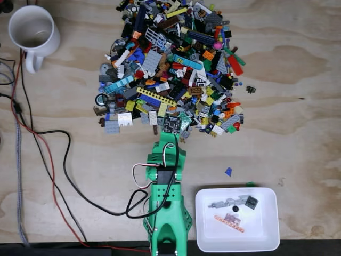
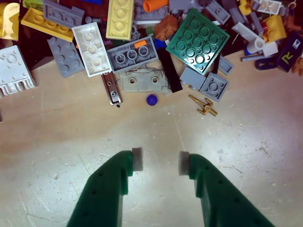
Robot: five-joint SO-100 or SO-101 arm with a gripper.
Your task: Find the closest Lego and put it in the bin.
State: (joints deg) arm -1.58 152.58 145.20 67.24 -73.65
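Lego pile (image 1: 170, 69) edge under end effector (image 2: 160, 161), fingers spread, empty. Bin (image 1: 237, 242) at lower right holds few pieces; grab and drop pending.

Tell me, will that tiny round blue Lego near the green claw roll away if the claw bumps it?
Probably. The small blue round stud looks rounded and lies loose on smooth wood, so it could skid or roll. It looks tiny beside the open gripper, so pinching it may be fiddly. Being hard plastic, it likely won't bend or break.
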